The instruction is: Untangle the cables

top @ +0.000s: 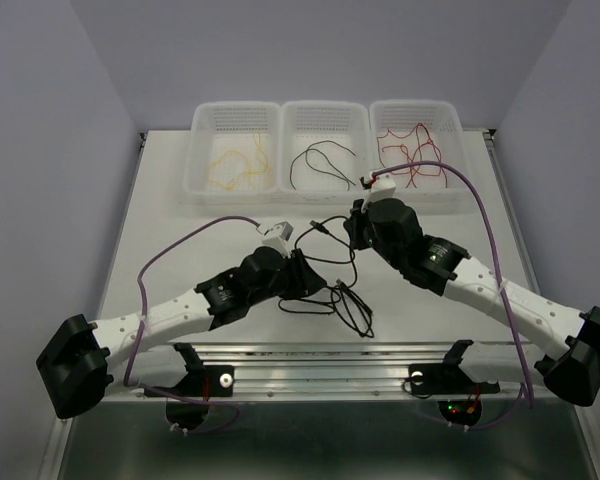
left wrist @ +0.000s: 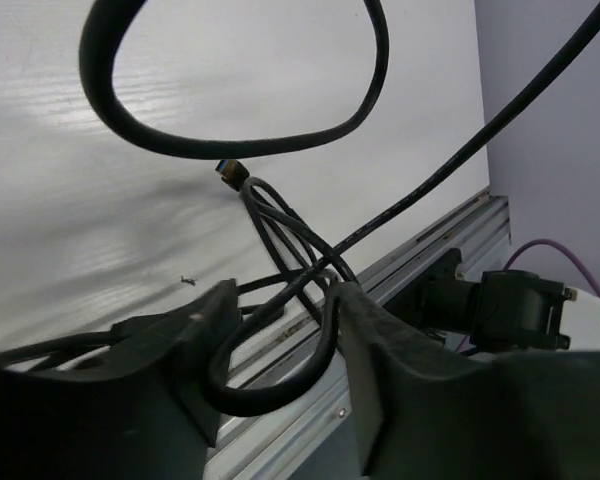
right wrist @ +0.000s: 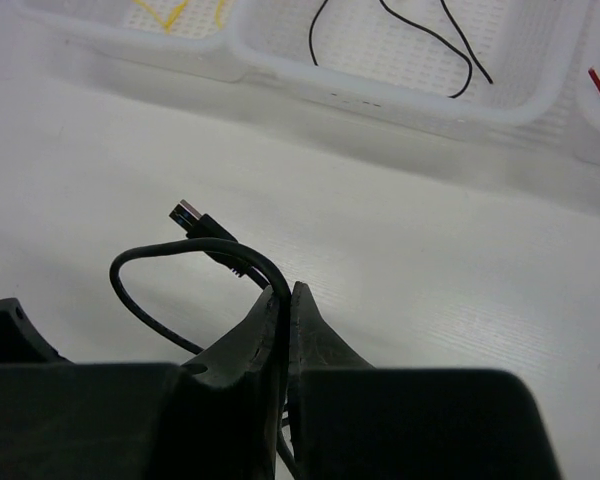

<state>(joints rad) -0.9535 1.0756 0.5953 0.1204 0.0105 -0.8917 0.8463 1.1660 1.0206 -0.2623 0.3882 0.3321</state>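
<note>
White table (top: pixel 170 220); right gripper (right wrist: pixel 286 300) pinched shut on black cable (right wrist: pixel 180 247); left gripper (left wrist: pixel 282 305) half-open astride it; pulling risked tightening knot.

black cable (right wrist: pixel 145 251) hidden between right jaws, loop (left wrist: pixel 230 148) cut off by top edge

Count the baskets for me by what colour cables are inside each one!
Yellow cables inside: 1, the left basket
Black cables inside: 1, the middle basket
Red cables inside: 1, the right basket
Total: 3 baskets
</note>
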